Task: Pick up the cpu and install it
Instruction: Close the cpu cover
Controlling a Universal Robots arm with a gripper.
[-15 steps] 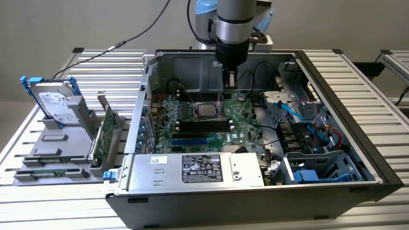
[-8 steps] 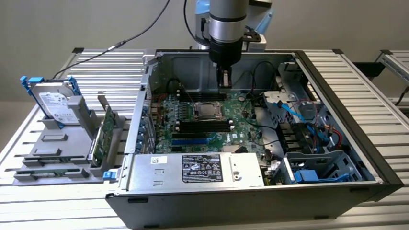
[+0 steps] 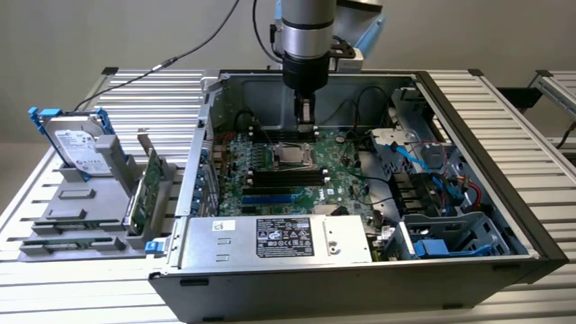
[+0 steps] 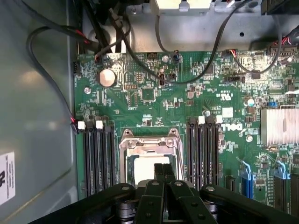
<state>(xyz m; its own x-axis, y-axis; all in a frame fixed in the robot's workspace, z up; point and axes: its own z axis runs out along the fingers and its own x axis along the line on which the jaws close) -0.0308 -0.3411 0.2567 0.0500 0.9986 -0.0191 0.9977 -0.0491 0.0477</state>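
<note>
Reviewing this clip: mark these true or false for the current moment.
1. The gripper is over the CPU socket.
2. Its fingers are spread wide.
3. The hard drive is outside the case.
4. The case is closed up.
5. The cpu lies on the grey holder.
1. True. The gripper hangs above the socket on the motherboard.
2. False. The fingers are shut together.
3. True. The hard drive stands in the grey holder at the exterior view's left.
4. False. The case is open, with the board exposed.
5. False. The cpu sits within the socket frame, under the fingers.
</note>
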